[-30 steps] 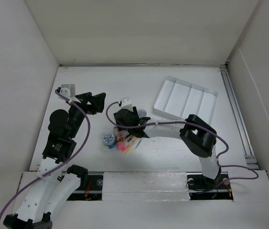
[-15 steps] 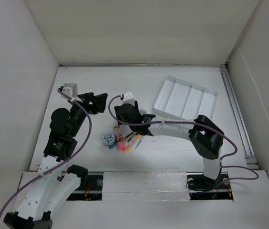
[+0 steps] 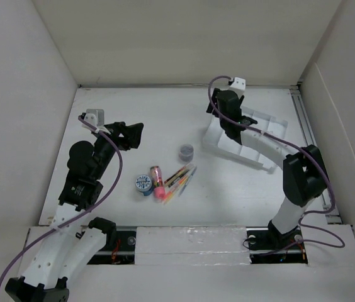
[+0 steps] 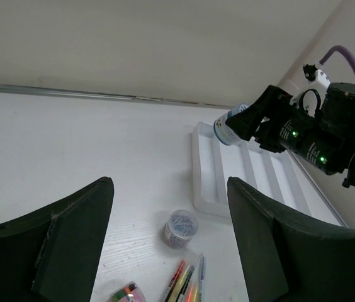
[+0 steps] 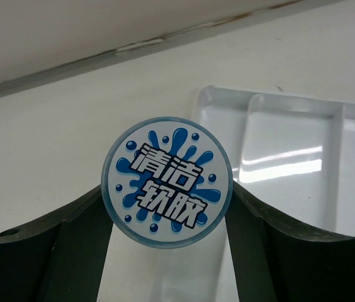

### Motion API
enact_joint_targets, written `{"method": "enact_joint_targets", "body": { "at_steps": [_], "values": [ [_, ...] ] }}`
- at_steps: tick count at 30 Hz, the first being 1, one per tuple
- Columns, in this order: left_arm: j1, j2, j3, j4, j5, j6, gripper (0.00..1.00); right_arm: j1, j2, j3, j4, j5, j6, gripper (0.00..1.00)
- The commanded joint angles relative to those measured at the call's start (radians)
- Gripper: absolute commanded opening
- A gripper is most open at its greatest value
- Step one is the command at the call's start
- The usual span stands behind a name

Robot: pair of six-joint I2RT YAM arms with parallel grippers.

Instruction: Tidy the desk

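Well, the step in hand looks like a drop-off: the right gripper [image 3: 226, 119] is clamped on a small round tub [image 5: 167, 182] with a blue splash label, one finger on either side of it, and holds it in the air over the left end of the white compartment tray [image 5: 291, 135] at the far right of the desk [image 3: 133, 107]. The tub is not yet down; I'd say the next move calls for lowering it squarely into a compartment, clear of the dividers, before letting go. I cannot tell which compartment it hangs over. The left gripper [image 3: 129, 134] hovers on the left side with its jaws spread wide and nothing between them. Well apart from the tray, in the middle of the desk, lie a little jar of clips [image 3: 186, 151], a fan of pens [image 3: 180, 178] and a round blue tin [image 3: 143, 184], so plenty seems left to sort.
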Motion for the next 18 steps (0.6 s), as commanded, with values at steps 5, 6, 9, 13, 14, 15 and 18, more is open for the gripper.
{"method": "enact_joint_targets", "body": {
  "at_steps": [5,6,9,13,14,15,18],
  "values": [
    [-0.001,0.003,0.007,0.051,0.013,-0.003,0.69,-0.14,0.128,0.108,0.001,-0.048,0.02,0.58],
    [-0.001,-0.008,0.006,0.054,0.012,-0.003,0.69,-0.151,0.14,0.11,0.013,-0.051,0.022,0.58],
    [-0.001,-0.004,0.006,0.061,0.021,-0.006,0.69,-0.186,0.2,0.153,0.01,-0.116,0.02,0.58],
    [-0.001,0.001,0.004,0.058,0.023,-0.006,0.69,-0.186,0.25,0.191,0.014,-0.108,0.006,0.58],
    [-0.001,0.0,0.006,0.059,0.023,-0.007,0.69,-0.186,0.255,0.197,0.01,-0.104,0.006,0.58],
    [-0.001,0.003,0.006,0.059,0.023,-0.007,0.69,-0.186,0.26,0.199,0.008,-0.104,0.006,0.58],
    [-0.001,0.009,0.009,0.056,0.019,-0.006,0.69,-0.196,0.273,0.208,0.016,-0.114,-0.003,0.58]
  ]
}}
